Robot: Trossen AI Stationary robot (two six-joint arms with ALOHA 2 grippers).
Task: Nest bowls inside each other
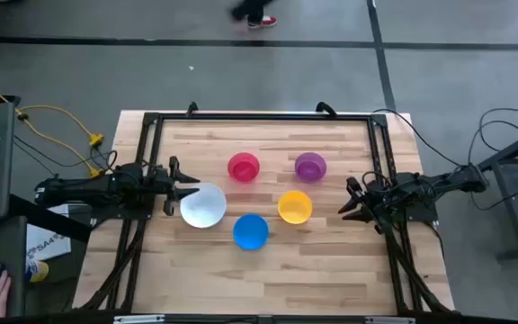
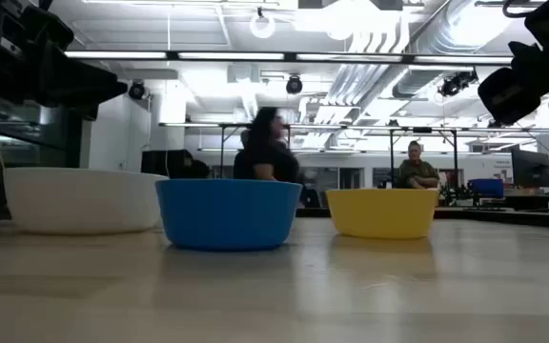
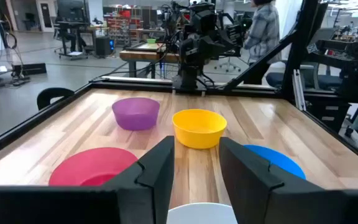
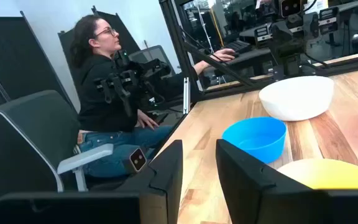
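Bright overhead ceiling lights, glare in low view, person blurred

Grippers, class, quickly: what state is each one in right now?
Left end effector: open, holding nothing, by the white bowl.
Right end effector: open, holding nothing, near the yellow bowl.

Overhead camera looking straight down on the whole desk (image 1: 268, 261), low camera at desktop level close behind the blue bowl (image 2: 227, 212) and yellow bowl (image 2: 381, 211), wrist cameras facing across, sharing those bowls
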